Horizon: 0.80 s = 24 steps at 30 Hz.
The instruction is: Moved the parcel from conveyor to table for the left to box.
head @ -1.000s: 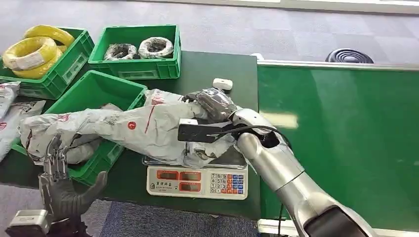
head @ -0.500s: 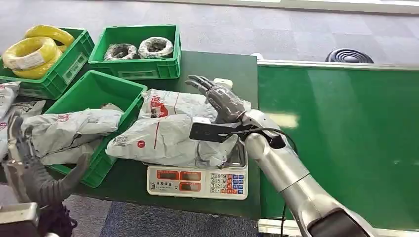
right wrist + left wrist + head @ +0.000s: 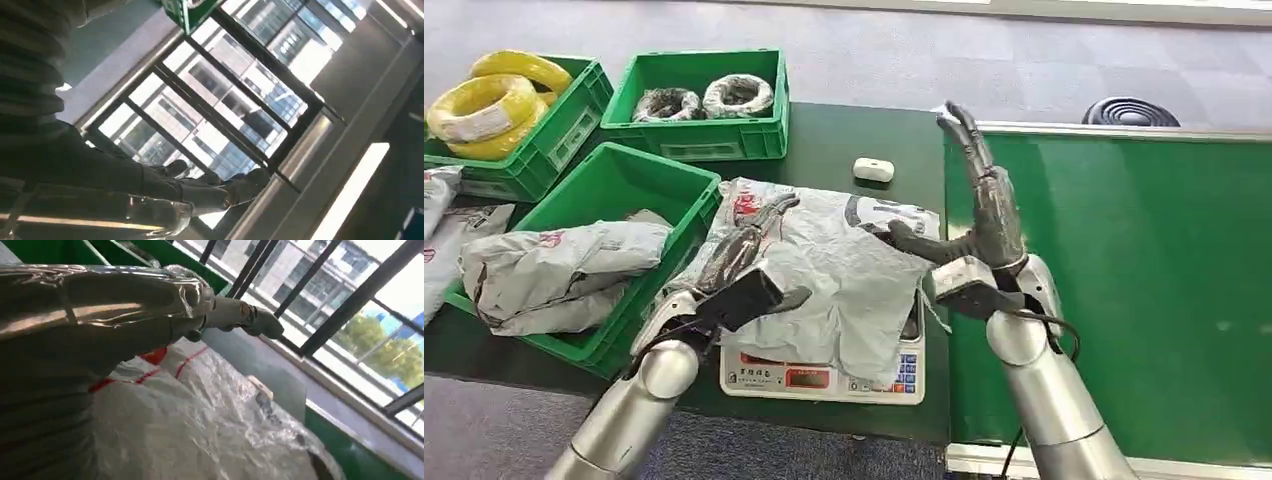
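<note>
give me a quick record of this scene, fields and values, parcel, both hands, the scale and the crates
parcel: grey parcel lying on the scale
left hand: left hand reaching over the parcel's edge, no grip evident
right hand: right hand raised, fingers up, holding nothing
near crate: green crate holding grey parcels
far crates: cable coils inside
conveyor: green belt

Even daylight is filling the head view, casting only soft shadows. Windows [image 3: 240,115] are blowing out white in both wrist views, and glare is streaking the blurred, close left hand [image 3: 100,315].
</note>
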{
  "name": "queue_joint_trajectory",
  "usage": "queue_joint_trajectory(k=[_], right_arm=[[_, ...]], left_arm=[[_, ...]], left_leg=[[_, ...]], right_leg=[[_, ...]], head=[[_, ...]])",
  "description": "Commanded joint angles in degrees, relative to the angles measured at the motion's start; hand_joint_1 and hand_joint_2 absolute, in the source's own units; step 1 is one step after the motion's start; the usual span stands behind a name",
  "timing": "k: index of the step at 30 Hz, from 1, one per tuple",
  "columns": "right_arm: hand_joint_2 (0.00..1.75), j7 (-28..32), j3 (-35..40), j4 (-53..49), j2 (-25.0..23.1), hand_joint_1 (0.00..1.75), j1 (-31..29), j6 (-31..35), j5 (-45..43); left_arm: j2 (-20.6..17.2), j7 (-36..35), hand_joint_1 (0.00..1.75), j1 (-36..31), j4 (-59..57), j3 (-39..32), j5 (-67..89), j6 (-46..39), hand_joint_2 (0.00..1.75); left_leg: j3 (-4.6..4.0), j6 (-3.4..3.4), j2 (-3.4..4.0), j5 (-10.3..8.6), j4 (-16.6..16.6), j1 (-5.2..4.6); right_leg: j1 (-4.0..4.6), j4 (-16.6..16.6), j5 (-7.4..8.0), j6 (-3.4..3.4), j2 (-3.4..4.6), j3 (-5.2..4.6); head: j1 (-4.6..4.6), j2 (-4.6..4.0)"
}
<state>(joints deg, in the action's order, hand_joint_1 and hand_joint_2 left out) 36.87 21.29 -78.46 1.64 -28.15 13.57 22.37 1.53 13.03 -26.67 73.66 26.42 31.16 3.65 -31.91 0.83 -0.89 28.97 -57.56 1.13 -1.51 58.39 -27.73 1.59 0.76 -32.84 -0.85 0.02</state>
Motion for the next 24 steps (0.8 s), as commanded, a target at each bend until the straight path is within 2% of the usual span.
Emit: queue_joint_trajectory(k=[1,4,5,6,7,8,10,13,16,19,23,24], right_arm=[[1.75,-0.87,-2.92,-11.44,2.83,0.0,3.16,3.44,-5.73],[1.75,-0.87,-2.6,-11.4,2.92,0.0,3.5,3.67,-5.61],[1.75,-0.88,-2.77,-11.45,2.73,0.0,3.71,4.21,-5.58],[1.75,-0.88,-3.02,-11.96,2.44,0.0,4.13,4.6,-5.53],[1.75,-0.9,-3.41,-12.87,2.06,0.0,4.64,4.84,-5.52],[1.75,-0.88,-3.97,-13.98,1.58,0.0,5.15,4.89,-5.5],[1.75,-1.27,-4.76,-16.17,0.94,0.0,6.14,5.23,-4.57],[1.75,-2.06,-5.46,-18.04,0.49,0.0,7.31,4.83,-3.32],[1.75,-1.85,-5.72,-17.59,0.19,0.0,9.02,5.02,-2.78],[1.75,-0.07,-5.58,-16.62,0.14,0.0,11.0,5.56,-2.78],[1.75,0.45,-5.58,-16.66,-0.03,0.0,12.48,6.4,-2.32],[1.75,0.53,-5.63,-16.84,-0.05,0.0,13.2,6.83,-1.91]], left_arm=[[7.31,1.19,0.0,-16.29,-35.44,13.6,0.88,0.54,1.75],[7.48,1.18,0.0,-16.32,-35.97,14.01,0.79,0.58,1.75],[7.41,1.14,1.4,-16.46,-36.08,14.47,0.98,0.48,1.75],[7.47,0.84,1.59,-16.61,-36.39,15.05,1.46,0.44,1.75],[7.66,0.29,1.52,-16.89,-36.97,15.41,1.81,0.65,1.75],[7.72,-0.33,1.73,-17.29,-37.63,15.93,2.34,0.88,1.75],[7.78,-1.44,1.75,-17.94,-38.34,15.62,2.85,0.01,1.75],[7.25,-1.28,1.75,-17.98,-35.19,11.63,1.33,-3.87,1.75],[4.48,-1.4,1.75,-15.07,-18.9,4.41,-2.02,-9.45,1.75],[2.07,-3.01,1.75,-13.31,-4.84,0.52,-2.55,-12.44,1.75],[1.26,-3.91,1.75,-13.62,1.45,-2.12,-1.34,-15.77,1.75],[1.27,-4.39,1.75,-14.57,2.28,-2.97,2.72,-20.86,1.75]], left_leg=[[-0.08,-0.09,-0.31,-0.1,0.01,-0.03],[0.02,-0.09,0.09,-0.09,0.09,-0.03],[0.01,-0.06,0.12,-0.06,0.05,-0.01],[0.0,-0.04,0.11,-0.05,0.04,-0.01],[0.03,-0.06,0.09,-0.09,0.1,-0.02],[0.01,-0.04,0.09,-0.06,0.07,0.0],[-0.01,-0.04,0.08,-0.07,0.07,-0.01],[-0.02,-0.05,0.15,-0.08,0.09,-0.01],[-0.07,-0.05,0.29,-0.05,0.06,0.01],[-0.13,-0.03,0.36,-0.02,0.01,0.04],[-0.1,-0.03,0.37,0.0,0.05,0.03],[-0.11,-0.03,0.36,0.0,0.04,0.01]], right_leg=[[0.0,-0.04,0.01,-0.06,-0.39,0.1],[0.01,-0.09,0.06,-0.1,-0.13,0.13],[0.03,-0.06,0.05,-0.09,-0.06,0.11],[0.01,-0.03,0.04,-0.08,-0.04,0.08],[0.02,-0.08,0.06,-0.13,-0.1,0.11],[0.03,-0.05,0.05,-0.11,-0.07,0.08],[0.03,-0.04,0.05,-0.12,-0.08,0.06],[0.03,-0.04,0.08,-0.13,-0.01,0.02],[0.04,-0.01,0.1,-0.12,0.12,-0.05],[0.07,0.03,0.09,-0.12,0.19,-0.11],[0.06,0.03,0.07,-0.13,0.22,-0.09],[0.05,0.05,0.06,-0.12,0.21,-0.1]], head=[[-0.02,0.0],[0.0,0.0],[0.0,0.0],[0.0,0.0],[0.0,0.0],[0.0,0.0],[-0.02,0.0],[0.0,0.0],[0.0,0.0],[0.0,0.0],[-0.02,0.0],[0.0,0.0]])
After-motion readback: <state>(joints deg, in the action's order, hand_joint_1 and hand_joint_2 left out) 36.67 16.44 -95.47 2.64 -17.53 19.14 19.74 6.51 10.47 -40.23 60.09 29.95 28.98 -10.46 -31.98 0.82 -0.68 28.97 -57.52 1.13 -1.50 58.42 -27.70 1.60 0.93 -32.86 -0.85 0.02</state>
